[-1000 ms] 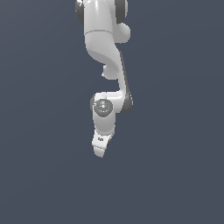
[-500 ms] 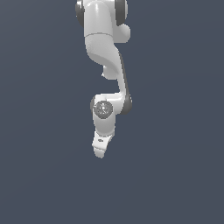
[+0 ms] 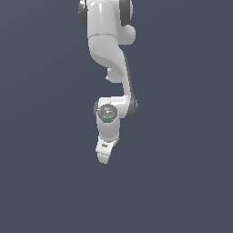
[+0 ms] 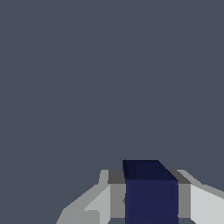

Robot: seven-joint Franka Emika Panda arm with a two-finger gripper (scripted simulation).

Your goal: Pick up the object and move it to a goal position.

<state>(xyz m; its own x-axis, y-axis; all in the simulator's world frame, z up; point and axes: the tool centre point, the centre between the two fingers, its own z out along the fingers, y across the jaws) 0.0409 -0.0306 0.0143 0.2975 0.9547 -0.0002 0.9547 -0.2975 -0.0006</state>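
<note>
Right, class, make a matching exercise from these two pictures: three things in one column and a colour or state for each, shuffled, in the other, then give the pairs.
Things:
1. cube
2. arm
3. ground

Descriptions:
A. plain grey-blue
B. dark navy, between the fingers of the gripper
C. white, reaching down from the top of the exterior view

Pairs: 1-B, 2-C, 3-A

You see: navy cube point(image 4: 151, 192) between gripper point(image 4: 151, 199) fingers point(image 4: 116, 197), touching both pads. Grey-blue ground point(image 4: 109, 78) beyond cube, plain.
</note>
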